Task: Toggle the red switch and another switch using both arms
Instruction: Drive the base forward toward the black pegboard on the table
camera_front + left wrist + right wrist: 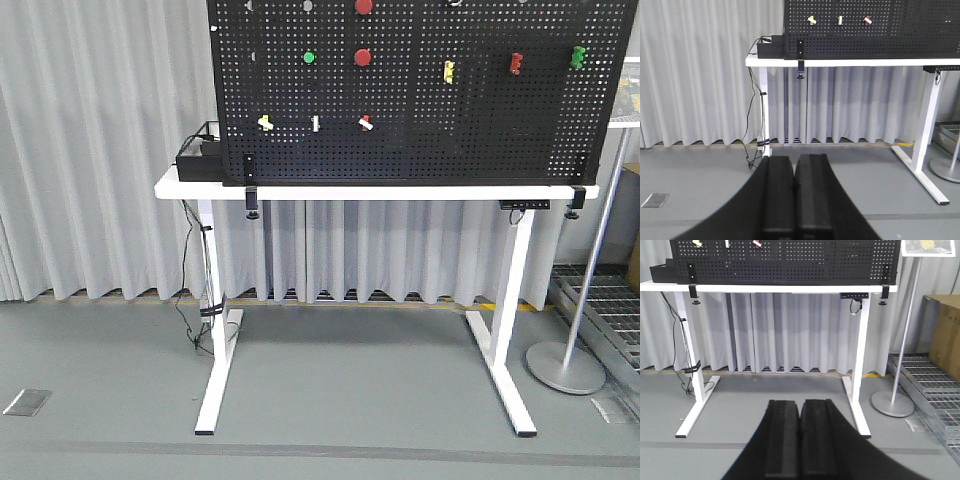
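Note:
The red switch (365, 122), tiny with a short white lever, sits in the bottom row of the black pegboard (480, 140). The pale yellow switch (265, 122) is at the left of that row. Both also show in the left wrist view, the red switch (867, 20) and the yellow switch (811, 20), and at the top edge of the right wrist view, the red switch (757, 243) and the yellow switch (697, 243). My left gripper (795, 159) and right gripper (800, 402) are shut and empty, low over the floor, far from the board. Neither arm shows in the front view.
The pegboard stands on a white table (190, 186). A green-based toggle (315, 123) sits between the two switches. Round red buttons (362, 56), a green button (308, 57) and chunkier pieces (449, 71) are higher up. A black box (198, 160) and cables are left, a stand base (566, 366) right.

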Motion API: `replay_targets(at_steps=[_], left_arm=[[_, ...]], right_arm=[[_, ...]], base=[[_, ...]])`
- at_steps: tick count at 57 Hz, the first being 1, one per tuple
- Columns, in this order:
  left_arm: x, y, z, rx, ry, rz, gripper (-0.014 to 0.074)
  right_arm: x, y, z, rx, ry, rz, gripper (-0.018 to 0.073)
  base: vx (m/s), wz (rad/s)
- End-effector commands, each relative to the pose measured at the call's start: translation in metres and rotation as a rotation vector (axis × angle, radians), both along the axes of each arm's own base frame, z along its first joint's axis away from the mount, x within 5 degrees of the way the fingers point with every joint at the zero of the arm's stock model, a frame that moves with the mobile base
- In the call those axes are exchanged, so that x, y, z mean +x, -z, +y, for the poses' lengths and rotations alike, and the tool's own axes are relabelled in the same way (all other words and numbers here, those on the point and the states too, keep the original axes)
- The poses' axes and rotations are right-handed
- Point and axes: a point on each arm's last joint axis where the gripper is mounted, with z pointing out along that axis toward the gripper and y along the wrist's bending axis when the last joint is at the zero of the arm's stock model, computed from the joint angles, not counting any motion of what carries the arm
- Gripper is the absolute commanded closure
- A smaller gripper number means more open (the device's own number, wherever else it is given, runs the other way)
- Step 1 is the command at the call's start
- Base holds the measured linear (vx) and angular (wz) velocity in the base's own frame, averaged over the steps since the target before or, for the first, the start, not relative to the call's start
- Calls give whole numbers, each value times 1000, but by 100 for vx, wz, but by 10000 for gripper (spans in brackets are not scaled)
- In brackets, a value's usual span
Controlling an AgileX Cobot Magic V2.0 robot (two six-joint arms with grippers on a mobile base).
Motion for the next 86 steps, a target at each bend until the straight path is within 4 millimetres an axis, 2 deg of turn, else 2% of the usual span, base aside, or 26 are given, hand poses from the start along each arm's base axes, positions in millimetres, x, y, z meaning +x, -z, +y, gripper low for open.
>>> replay_targets(at_steps=[1,47,86], left_arm=[[-1,-2,0,-18,3,-78,594],[-1,-2,0,-18,3,-78,594],[-1,-2,0,-18,3,-78,594]], right_arm=[[0,-7,0,-16,-4,-92,566],[0,-7,0,-16,-4,-92,566],[0,-7,0,-16,-4,-92,566]], base=[[7,3],[11,-4],[35,-2]])
